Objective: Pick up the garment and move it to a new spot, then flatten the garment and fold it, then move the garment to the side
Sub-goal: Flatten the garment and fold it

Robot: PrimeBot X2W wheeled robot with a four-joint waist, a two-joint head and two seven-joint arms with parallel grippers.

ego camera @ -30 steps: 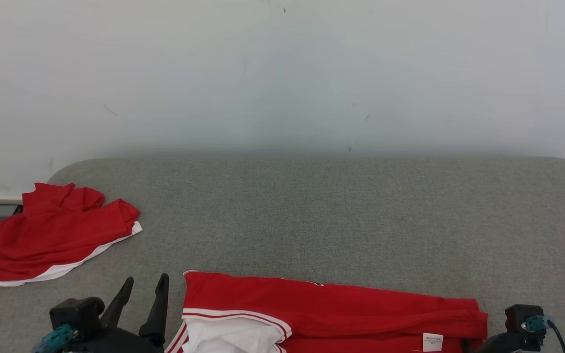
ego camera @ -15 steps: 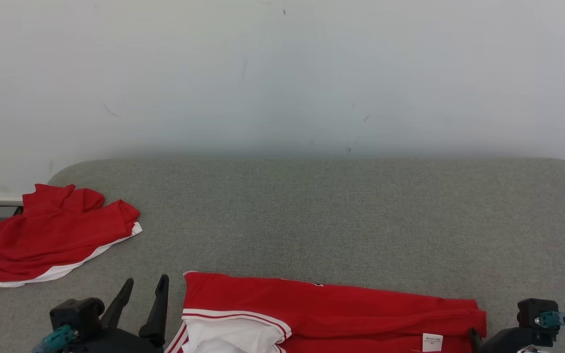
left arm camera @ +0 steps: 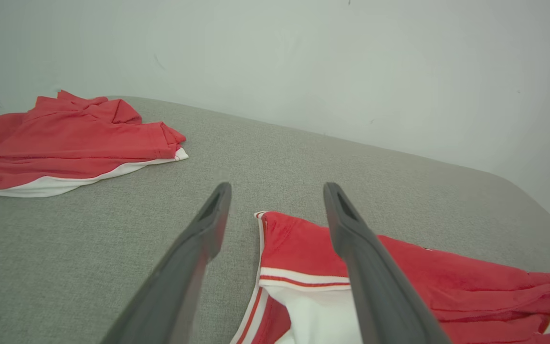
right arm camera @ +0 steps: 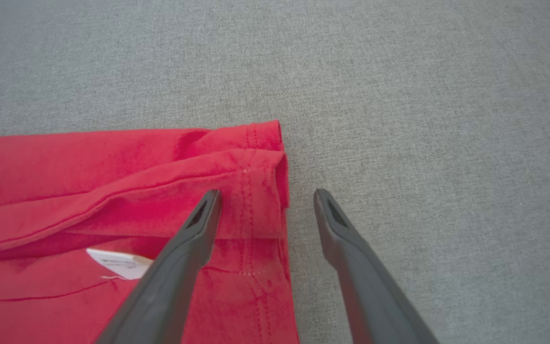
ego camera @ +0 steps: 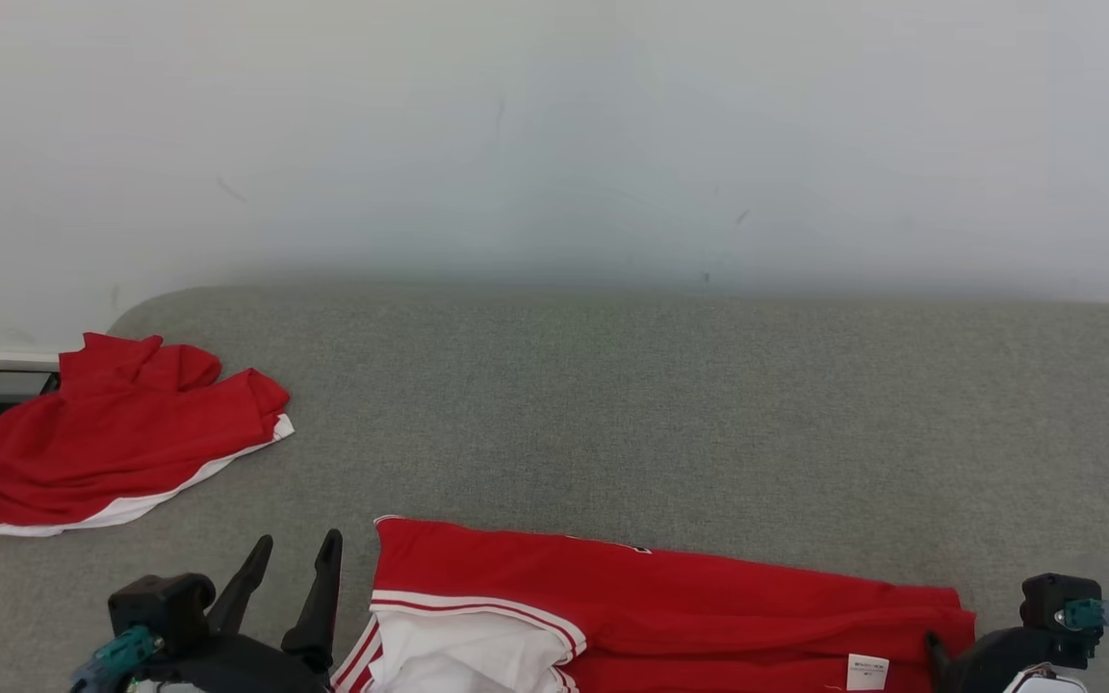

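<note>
place: a plain indoor test room is suggested | evidence: a grey fabric-covered surface [ego camera: 612, 404] is set against a bare, scuffed white wall [ego camera: 554, 144]

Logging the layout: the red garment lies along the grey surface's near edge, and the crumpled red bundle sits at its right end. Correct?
No: the crumpled red bundle sits at its left end, as the head view shows. The red garment does lie along the grey surface at its near edge.
</note>
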